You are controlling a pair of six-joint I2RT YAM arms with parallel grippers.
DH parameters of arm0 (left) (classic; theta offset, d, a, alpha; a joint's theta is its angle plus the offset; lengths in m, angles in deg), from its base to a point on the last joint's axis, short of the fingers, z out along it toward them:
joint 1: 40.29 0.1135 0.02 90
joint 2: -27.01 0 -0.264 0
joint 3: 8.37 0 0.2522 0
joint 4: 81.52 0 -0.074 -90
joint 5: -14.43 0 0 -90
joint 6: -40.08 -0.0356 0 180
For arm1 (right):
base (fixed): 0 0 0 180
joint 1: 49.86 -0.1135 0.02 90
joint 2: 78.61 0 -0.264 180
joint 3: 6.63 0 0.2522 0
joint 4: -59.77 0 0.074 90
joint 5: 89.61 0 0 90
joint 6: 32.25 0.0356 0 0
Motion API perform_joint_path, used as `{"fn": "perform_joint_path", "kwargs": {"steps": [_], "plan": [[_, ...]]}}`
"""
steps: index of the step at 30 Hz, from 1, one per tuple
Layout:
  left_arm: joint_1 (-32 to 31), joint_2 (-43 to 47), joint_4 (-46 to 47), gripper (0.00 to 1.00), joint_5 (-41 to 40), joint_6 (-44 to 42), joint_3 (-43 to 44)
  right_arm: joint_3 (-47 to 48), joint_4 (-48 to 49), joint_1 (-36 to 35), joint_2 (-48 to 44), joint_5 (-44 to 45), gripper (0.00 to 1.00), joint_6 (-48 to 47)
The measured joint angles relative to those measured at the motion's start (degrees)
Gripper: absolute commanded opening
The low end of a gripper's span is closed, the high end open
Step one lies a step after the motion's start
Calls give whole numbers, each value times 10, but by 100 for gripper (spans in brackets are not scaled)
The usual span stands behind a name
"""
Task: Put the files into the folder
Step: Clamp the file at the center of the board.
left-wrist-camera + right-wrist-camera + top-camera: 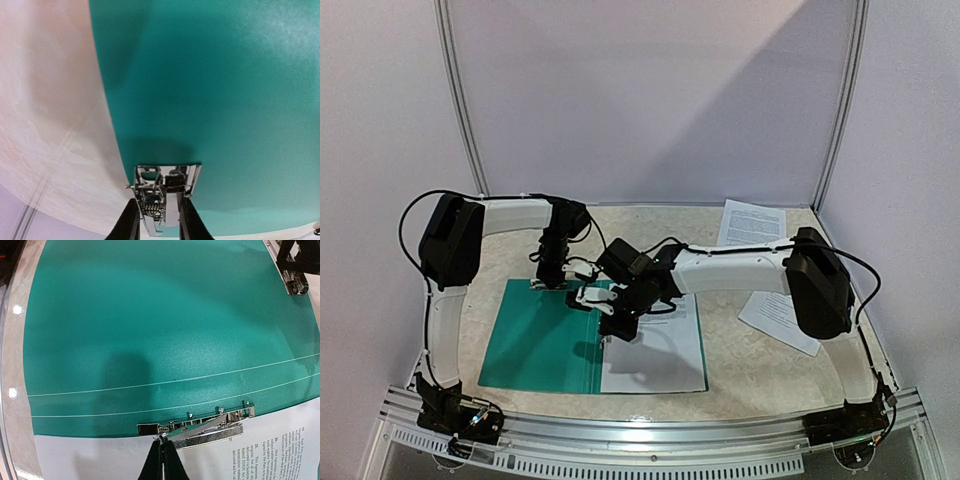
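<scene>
Pale booth walls are boxing in a beige marbled desk (750,370), and the teal folder (535,340) is lying open and flat just left of centre in the top view. One of the files, a printed sheet (665,365), is already sitting on the folder's right half. A second sheet (752,222) is waiting at the upper right, and a third sheet (775,318) is lying at the right, partly under the right arm, so I'm guessing we're maybe a third of the way through. The left hand (550,278) is parked at the folder's far edge. Its wrist view is showing it pinching a small metal clip (162,192) from both sides. My guess is it's pinning the folder down so nothing is sliding around while the other arm is working. The right hand (618,325) is over the middle with its fingers pressed together into one point. In its own view the tip is touching the left end of the long lever clip (205,427) along the spine. I'm reading that as prodding the lever, since a closed tip is making a better poker than a spread one. The sheet's left edge is lying right against that clip, but I'm not able to tell whether it's actually tucked under it.
</scene>
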Motion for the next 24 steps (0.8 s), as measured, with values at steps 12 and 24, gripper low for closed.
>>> {"fn": "perform_joint_path", "kwargs": {"steps": [12,24], "plan": [[0,0,0,6,-2,1,0,-6,-2,-13,-3,44,0,-4],[-1,0,0,6,-4,4,0,-4,-14,-30,-2,98,0,-19]]}}
